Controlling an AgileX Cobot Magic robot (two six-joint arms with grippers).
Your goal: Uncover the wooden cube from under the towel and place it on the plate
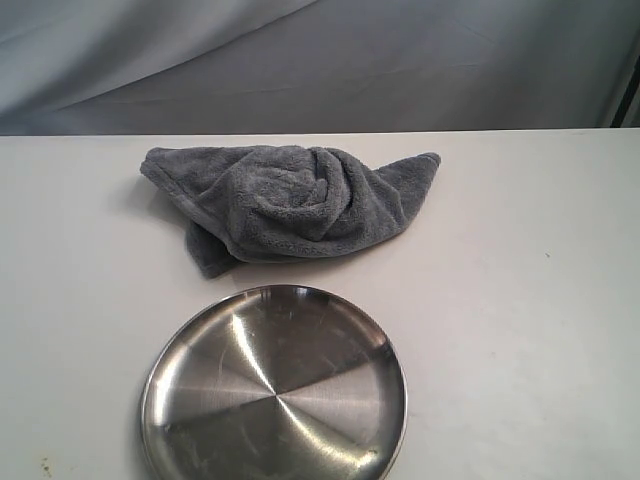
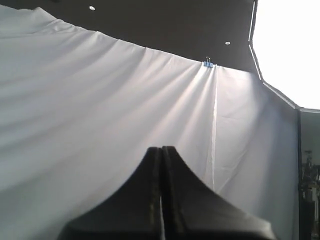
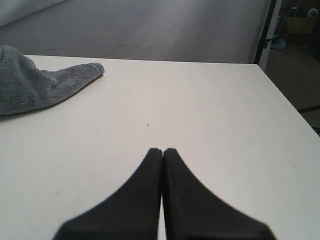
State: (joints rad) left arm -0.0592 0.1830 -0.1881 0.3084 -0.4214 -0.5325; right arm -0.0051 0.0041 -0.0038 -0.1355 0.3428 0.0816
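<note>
The dark-grey towel (image 1: 285,203) lies bunched on the white table, behind the plate; one corner of the towel (image 3: 35,85) also shows in the right wrist view. The wooden cube is hidden; no part of it shows. The shiny steel plate (image 1: 274,388) sits near the table's front edge, with nothing on it. My left gripper (image 2: 162,148) is shut and faces a white curtain, away from the table. My right gripper (image 3: 163,150) is shut, holds nothing, and hovers over bare table well apart from the towel. Neither gripper appears in the exterior view.
The white table (image 1: 520,300) ends at a back edge just behind the towel, with a grey curtain (image 1: 320,60) beyond. In the right wrist view the table's side edge (image 3: 280,95) drops to a dark floor.
</note>
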